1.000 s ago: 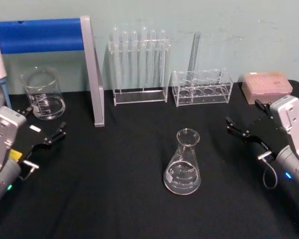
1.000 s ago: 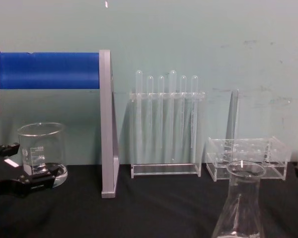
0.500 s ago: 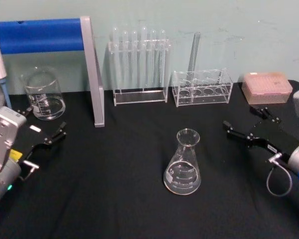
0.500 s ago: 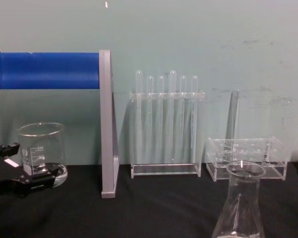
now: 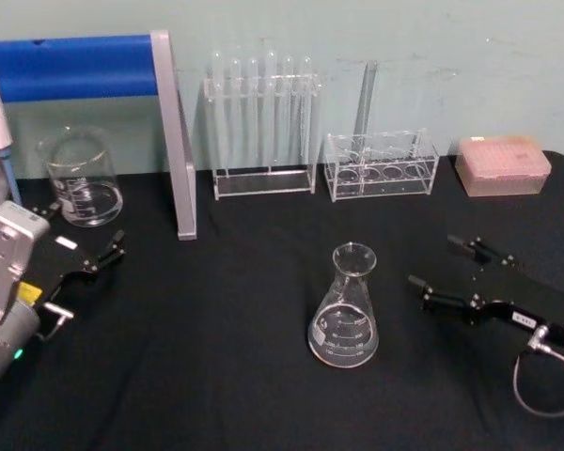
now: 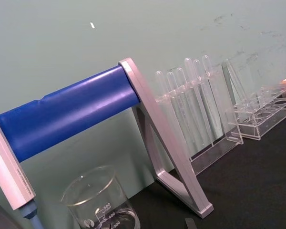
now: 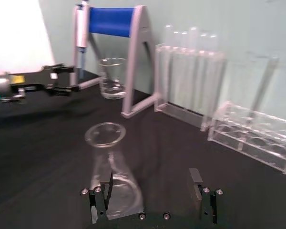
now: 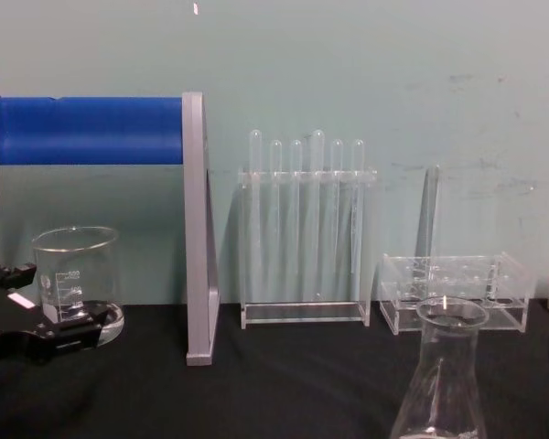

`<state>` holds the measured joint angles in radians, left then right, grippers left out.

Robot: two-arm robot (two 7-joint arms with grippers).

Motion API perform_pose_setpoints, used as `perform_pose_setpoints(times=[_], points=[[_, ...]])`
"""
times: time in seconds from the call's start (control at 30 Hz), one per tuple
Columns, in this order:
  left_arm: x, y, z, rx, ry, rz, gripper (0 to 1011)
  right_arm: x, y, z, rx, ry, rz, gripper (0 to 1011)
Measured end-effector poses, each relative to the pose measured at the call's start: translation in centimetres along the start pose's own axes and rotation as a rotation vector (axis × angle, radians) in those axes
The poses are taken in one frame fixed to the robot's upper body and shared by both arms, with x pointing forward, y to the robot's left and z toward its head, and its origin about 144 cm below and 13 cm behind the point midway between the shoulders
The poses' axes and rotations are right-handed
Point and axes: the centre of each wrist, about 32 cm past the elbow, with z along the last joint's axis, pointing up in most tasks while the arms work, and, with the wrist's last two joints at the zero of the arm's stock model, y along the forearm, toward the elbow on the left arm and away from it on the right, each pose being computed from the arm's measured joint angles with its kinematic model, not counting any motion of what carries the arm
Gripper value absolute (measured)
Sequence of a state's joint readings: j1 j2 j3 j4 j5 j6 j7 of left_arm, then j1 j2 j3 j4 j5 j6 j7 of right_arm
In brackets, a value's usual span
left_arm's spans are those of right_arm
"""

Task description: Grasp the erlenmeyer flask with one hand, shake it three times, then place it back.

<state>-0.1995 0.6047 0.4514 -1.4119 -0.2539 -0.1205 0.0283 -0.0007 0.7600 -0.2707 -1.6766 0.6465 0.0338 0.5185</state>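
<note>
Erlenmeyer flask (image 5: pixel 344 315): upright on the black table (image 5: pixel 235 376), lower centre of the head view, nothing touching it. Right gripper (image 5: pixel 434 261): lower right, near the flask's right side but apart from it, fingers spread wide, empty. Left gripper (image 5: pixel 83 233): parked at left edge, fingers apart, near the beaker (image 5: pixel 80 178).

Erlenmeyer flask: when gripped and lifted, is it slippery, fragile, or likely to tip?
The erlenmeyer flask is smooth clear glass, so probably slippery and fragile for the open right gripper beside it. Its wide base under a narrow neck should resist tipping.
</note>
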Motion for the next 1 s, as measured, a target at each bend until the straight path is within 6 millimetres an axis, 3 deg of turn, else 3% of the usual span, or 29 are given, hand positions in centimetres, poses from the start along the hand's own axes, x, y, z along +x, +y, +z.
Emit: perform_pose_setpoints(times=[0.4, 1.0], points=[[0.0, 0.0, 0.0, 0.000, 0.000, 0.000, 1001, -0.9, 1.4, -0.5, 0.016, 0.028, 0.138, 1003], [0.0, 0.0, 0.0, 0.000, 0.000, 0.000, 1001, -1.2, 4.6, -1.2, 0.031, -0.055, 0.170, 1003]])
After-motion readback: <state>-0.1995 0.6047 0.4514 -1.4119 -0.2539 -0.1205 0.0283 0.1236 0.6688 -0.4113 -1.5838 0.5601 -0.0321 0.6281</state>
